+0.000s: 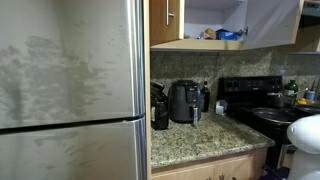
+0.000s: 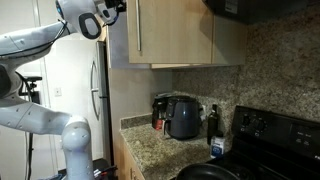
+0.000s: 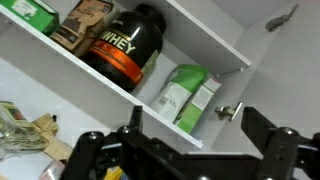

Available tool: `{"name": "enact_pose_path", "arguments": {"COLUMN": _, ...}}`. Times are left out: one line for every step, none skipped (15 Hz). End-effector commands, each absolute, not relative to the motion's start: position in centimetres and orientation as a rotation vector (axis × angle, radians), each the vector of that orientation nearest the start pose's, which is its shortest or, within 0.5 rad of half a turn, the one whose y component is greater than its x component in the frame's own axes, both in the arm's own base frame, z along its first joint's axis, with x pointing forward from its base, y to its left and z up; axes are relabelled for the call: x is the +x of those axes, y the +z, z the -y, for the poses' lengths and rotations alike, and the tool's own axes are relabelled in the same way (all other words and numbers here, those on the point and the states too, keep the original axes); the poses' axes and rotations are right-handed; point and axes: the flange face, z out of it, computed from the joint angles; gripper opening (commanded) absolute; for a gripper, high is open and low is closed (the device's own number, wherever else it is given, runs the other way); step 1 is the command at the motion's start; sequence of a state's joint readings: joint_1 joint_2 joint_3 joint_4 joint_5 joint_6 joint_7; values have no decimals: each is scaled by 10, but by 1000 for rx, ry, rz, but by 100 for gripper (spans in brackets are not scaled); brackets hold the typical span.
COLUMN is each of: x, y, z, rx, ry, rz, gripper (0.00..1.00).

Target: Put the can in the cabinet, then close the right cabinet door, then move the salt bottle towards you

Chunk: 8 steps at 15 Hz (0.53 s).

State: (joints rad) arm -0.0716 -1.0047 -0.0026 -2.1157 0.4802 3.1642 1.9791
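Gripper raised before the cabinet, jaws spread wide, facing a shelf with a black whey tub and green boxes. Right cabinet door stands open. Salt bottle sits on the granite counter beside the stove. Can cannot be made out in any view.

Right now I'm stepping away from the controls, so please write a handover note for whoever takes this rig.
Tool: open, empty, up at the open cabinet.
Can: not identifiable in any view; placement unconfirmed.
Right cabinet door: open.
Salt bottle: probably the small white item on the counter by the stove.
Left: check the can, close the door, bring the bottle nearer.
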Motion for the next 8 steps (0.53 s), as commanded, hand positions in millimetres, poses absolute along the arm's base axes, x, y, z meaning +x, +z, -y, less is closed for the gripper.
{"name": "enact_pose_path", "arguments": {"x": 154, "y": 935, "z": 60, "rx": -134, "ry": -760, "rz": -1060, "gripper": 100}}
{"name": "enact_pose_path", "arguments": {"x": 158, "y": 936, "z": 62, "rx": -84, "ry": -776, "rz": -1059, "gripper": 100}}
{"name": "enact_pose_path", "arguments": {"x": 159, "y": 937, "z": 65, "rx": -37, "ry": -793, "rz": -1060, "gripper": 100}}
{"name": "enact_pose_path", "arguments": {"x": 161, "y": 938, "z": 70, "rx": 10, "ry": -807, "rz": -1062, "gripper": 100}}
{"name": "enact_pose_path", "arguments": {"x": 162, "y": 937, "z": 74, "rx": 56, "ry": -821, "rz": -1064, "gripper": 100}}
{"name": "enact_pose_path", "arguments": {"x": 162, "y": 937, "z": 80, "rx": 104, "ry": -833, "rz": -1070, "gripper": 100}}
{"name": "enact_pose_path", "arguments": {"x": 162, "y": 935, "z": 83, "rx": 147, "ry": -846, "rz": -1073, "gripper": 100}}
{"name": "enact_pose_path", "arguments": {"x": 161, "y": 935, "z": 87, "rx": 193, "ry": -862, "rz": -1072, "gripper": 100}}
